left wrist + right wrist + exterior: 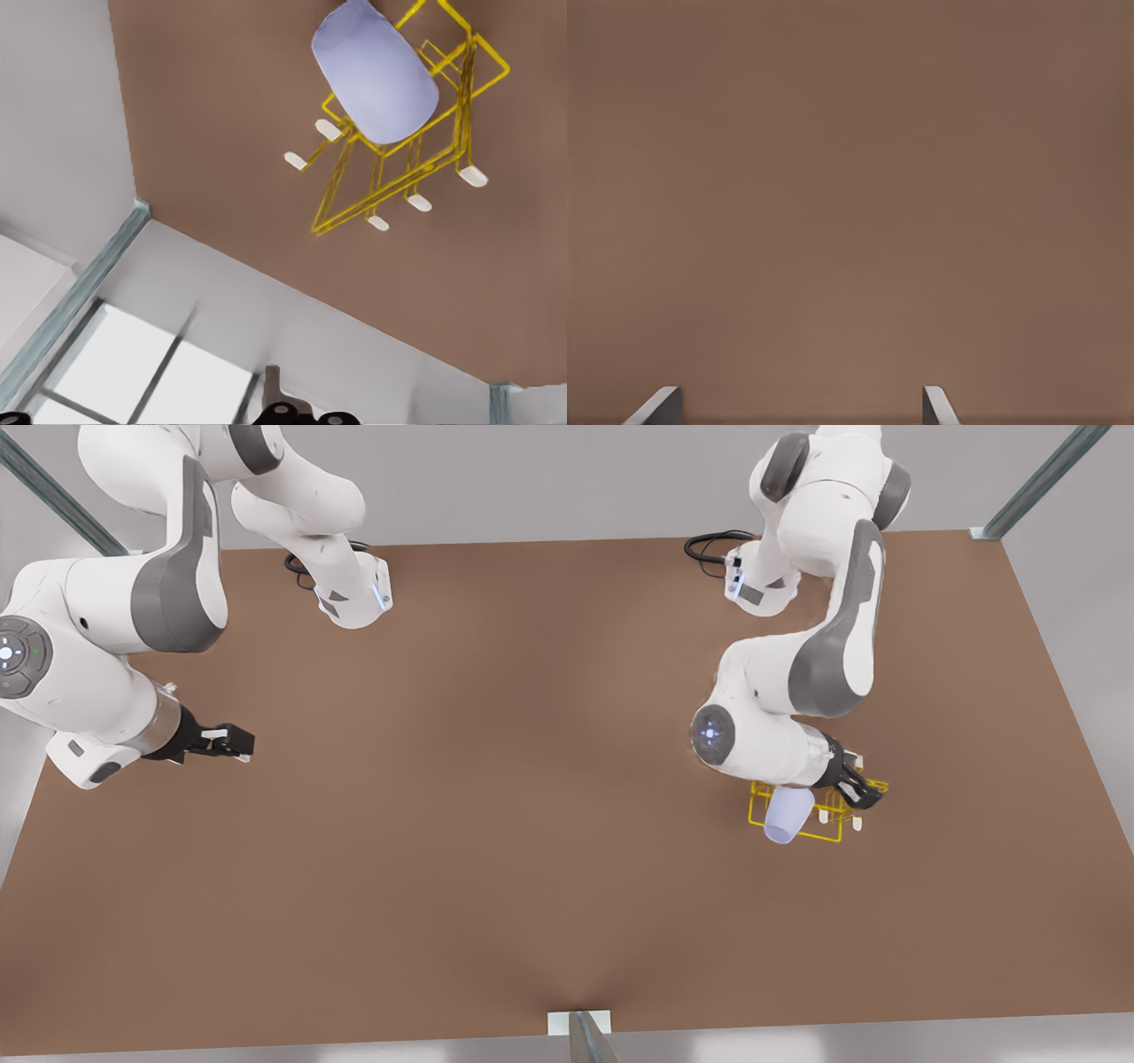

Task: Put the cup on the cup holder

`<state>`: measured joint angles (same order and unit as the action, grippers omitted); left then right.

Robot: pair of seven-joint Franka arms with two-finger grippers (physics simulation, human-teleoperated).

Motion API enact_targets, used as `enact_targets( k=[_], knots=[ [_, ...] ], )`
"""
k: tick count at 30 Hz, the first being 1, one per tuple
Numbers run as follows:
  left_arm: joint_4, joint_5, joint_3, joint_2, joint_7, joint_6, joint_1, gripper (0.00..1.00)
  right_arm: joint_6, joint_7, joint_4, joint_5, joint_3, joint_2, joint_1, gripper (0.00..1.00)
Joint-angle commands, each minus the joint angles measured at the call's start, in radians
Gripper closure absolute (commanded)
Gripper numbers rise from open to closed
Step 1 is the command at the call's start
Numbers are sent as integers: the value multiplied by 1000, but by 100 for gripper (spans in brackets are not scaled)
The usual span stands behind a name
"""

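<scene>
the smooth lavender cup (788,815) sits tilted on the yellow wire cup holder (828,834), left tool (866,790) just beside it, state indiscernible; right tool (237,742) waits released over bare bench (496,797).

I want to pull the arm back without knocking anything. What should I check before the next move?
1. Cup on holder: ok, it sits tilted at the frame's end.
2. Left gripper apart from cup: ok, it is above the holder, beside the cup.
3. Left gripper clear of holder wires: cannot tell.
4. Right gripper out of the way: ok, it waits open at the front view's left, above the table.
</scene>
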<state>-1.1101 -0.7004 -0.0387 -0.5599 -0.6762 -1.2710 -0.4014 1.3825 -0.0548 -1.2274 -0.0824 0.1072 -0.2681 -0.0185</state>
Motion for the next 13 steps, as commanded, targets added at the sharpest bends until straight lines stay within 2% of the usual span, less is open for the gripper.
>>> enact_targets(
  k=[1, 2, 5, 6, 8, 10, 13],
  knots=[
    [59, 630, -1, 5, 757, -155, 70, 0, 0, 1, 2, 1, 0, 1, 0, 0],
    [136, 708, -3, 11, 773, -150, 134, 0, 0, 1, 2, 3, 0, 1, 0, 0],
    [138, 725, 2, 161, 696, 47, 219, 0, 0, -2, 0, 21, 0, 1, -9, 0],
    [127, 726, 6, 219, 693, 50, 219, 0, 0, -2, 0, 23, 0, 1, -9, 0],
    [-10, 726, 28, 347, 670, 21, 222, 0, 0, -2, -1, 21, 0, 1, -12, 0],
    [-217, 720, 36, 434, 669, -128, 219, 0, 0, -2, -1, 19, -1, 1, -12, 0],
    [-249, 705, 46, 426, 669, -142, 219, 0, 0, -2, 0, 47, -1, 0, -26, 0]
  ],
)
